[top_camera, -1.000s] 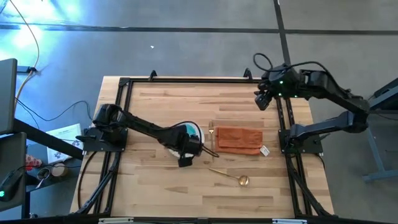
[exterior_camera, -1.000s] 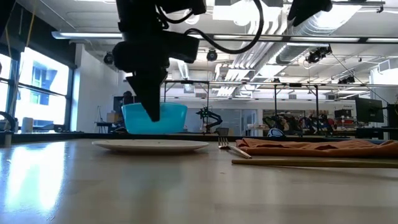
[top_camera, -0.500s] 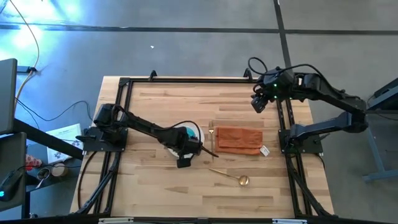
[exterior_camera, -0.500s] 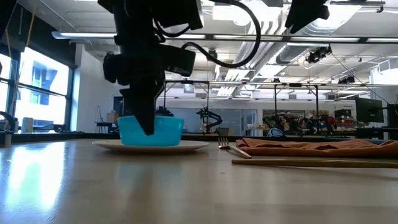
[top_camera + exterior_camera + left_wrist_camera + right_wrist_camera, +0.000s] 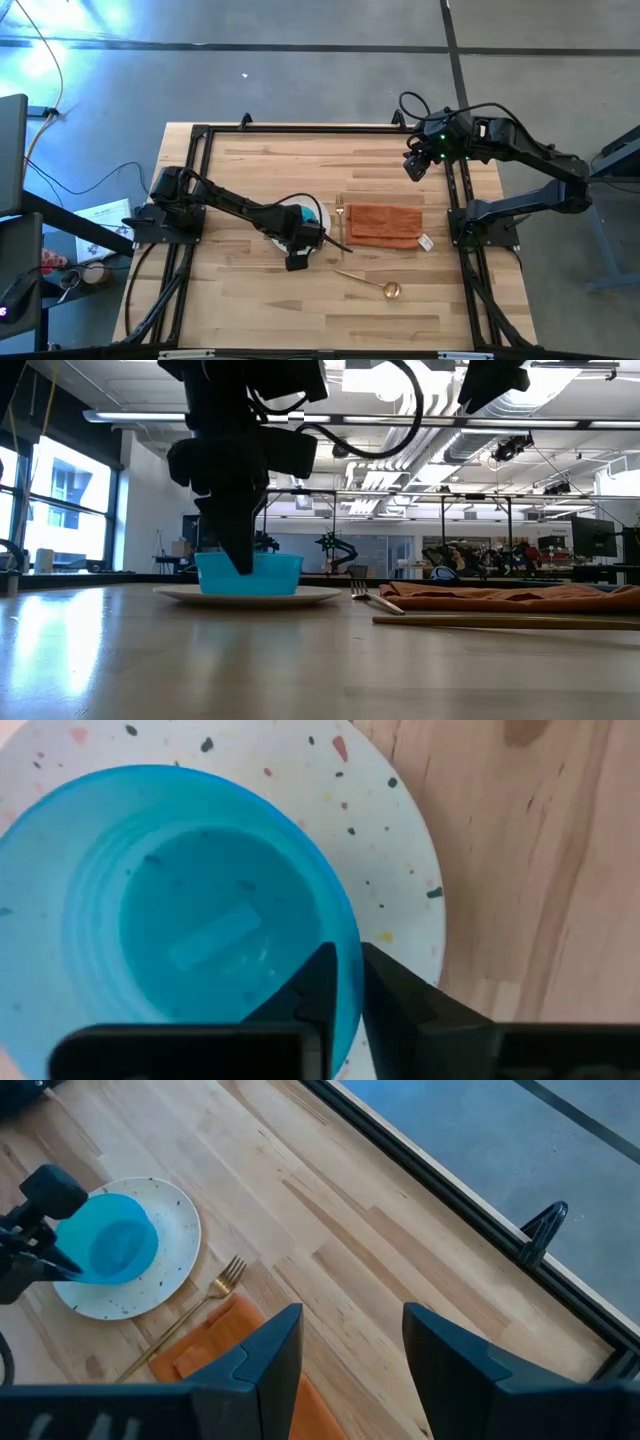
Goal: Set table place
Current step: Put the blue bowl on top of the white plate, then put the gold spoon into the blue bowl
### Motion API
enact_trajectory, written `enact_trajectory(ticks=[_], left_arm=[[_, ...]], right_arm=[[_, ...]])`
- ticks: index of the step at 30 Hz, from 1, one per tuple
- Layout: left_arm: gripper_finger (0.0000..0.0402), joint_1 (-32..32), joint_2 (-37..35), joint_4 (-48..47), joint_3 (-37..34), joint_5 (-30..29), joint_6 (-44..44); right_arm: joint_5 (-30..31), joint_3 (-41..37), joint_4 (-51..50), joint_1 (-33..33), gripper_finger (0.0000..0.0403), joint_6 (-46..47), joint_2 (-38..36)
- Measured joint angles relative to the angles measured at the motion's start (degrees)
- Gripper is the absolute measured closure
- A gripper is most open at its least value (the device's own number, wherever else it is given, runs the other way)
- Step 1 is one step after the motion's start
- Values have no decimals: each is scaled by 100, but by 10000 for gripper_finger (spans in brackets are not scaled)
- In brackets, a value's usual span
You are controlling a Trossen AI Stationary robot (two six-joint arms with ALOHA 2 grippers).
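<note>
The small blue bowl [image 5: 180, 920] sits on the round speckled white plate [image 5: 380, 850] at the middle of the wooden table [image 5: 250, 300]. My left gripper [image 5: 345, 960] is shut on the bowl's rim from above; it also shows in the low view [image 5: 240, 560]. The gold fork [image 5: 340, 210] lies right of the plate, beside the folded rust-orange napkin [image 5: 385, 222]. The gold spoon [image 5: 370, 282] lies nearer the front edge. My right gripper [image 5: 350, 1320] is open and empty, high over the table's far right corner [image 5: 415, 165]. My left gripper holds the bowl's rim [image 5: 348, 932] on the side toward the table's near edge, one finger [image 5: 315, 980] inside the bowl and one [image 5: 400, 995] outside. The fingers point down from above. The bowl stands upright with its base on the plate [image 5: 245, 596].
The black rail frame [image 5: 200, 135] borders the table. Bare planks lie left of the plate and along the far side [image 5: 300, 160]. The napkin's white tag [image 5: 426, 242] lies by the right rail.
My left gripper has gone down with the blue bowl, which was clear of the plate a second ago and now stands on it. My right gripper has gone down a little.
</note>
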Motion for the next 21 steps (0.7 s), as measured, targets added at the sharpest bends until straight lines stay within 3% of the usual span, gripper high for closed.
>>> enact_trajectory(ticks=[13, 21], left_arm=[[253, 0, -593, -32, 352, -155, -127], [235, 0, -469, 247, 1030, -207, 1222]], right_arm=[[-7, 0, -232, 5, 237, 177, 0], [21, 0, -619, 234, 237, 415, 2]])
